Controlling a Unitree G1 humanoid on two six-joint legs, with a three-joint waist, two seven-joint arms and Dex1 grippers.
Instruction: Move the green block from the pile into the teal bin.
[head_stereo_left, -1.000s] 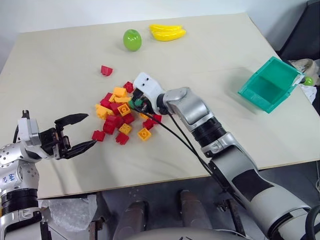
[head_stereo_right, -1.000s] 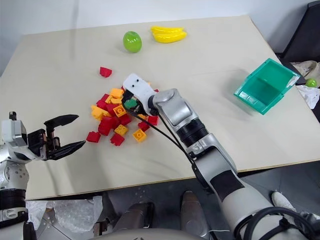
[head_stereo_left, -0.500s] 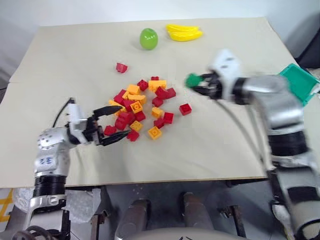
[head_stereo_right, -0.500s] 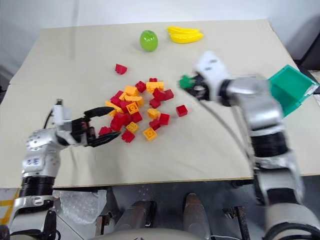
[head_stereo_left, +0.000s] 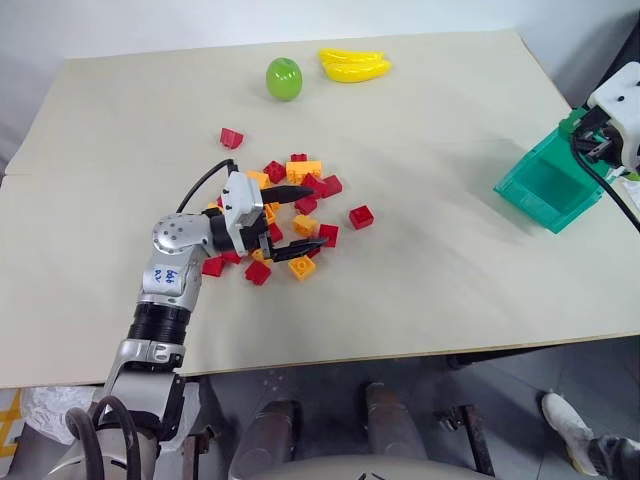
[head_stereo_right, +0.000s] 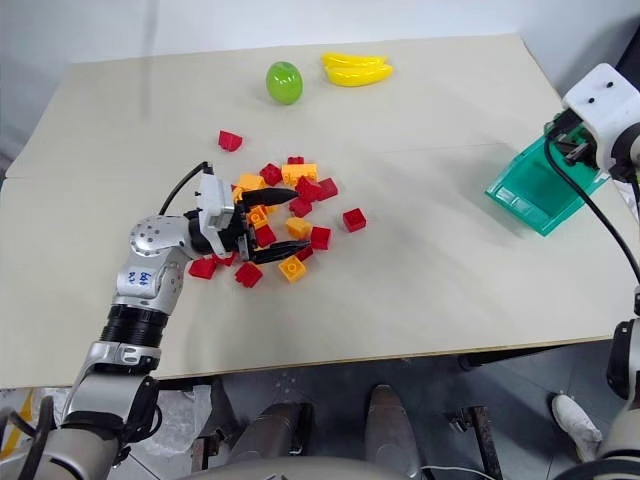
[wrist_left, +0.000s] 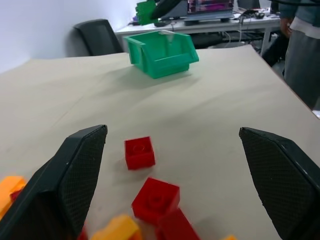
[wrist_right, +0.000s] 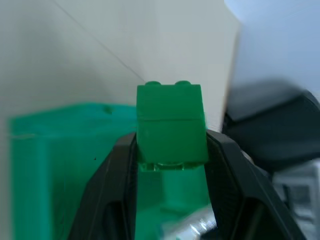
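Observation:
The green block (wrist_right: 171, 125) sits pinched between the fingers of my right gripper (wrist_right: 171, 147), which is shut on it. That gripper (head_stereo_left: 588, 138) hangs just over the far rim of the teal bin (head_stereo_left: 548, 180) at the table's right edge. From the left wrist view the green block (wrist_left: 146, 11) shows above the teal bin (wrist_left: 160, 52). My left gripper (head_stereo_left: 305, 217) stands open and level over the pile (head_stereo_left: 305, 168) of red and orange bricks, its fingers spread around a few of them without holding any.
A green round fruit (head_stereo_left: 284, 78) and yellow bananas (head_stereo_left: 354, 65) lie at the table's far side. One red brick (head_stereo_left: 231, 137) and another (head_stereo_left: 361, 215) lie apart from the pile. A person (wrist_left: 305, 50) stands beyond the table.
My right gripper has carried the green block from above the pile rightward to the teal bin. My left gripper has swung right, from the table's left over the pile.

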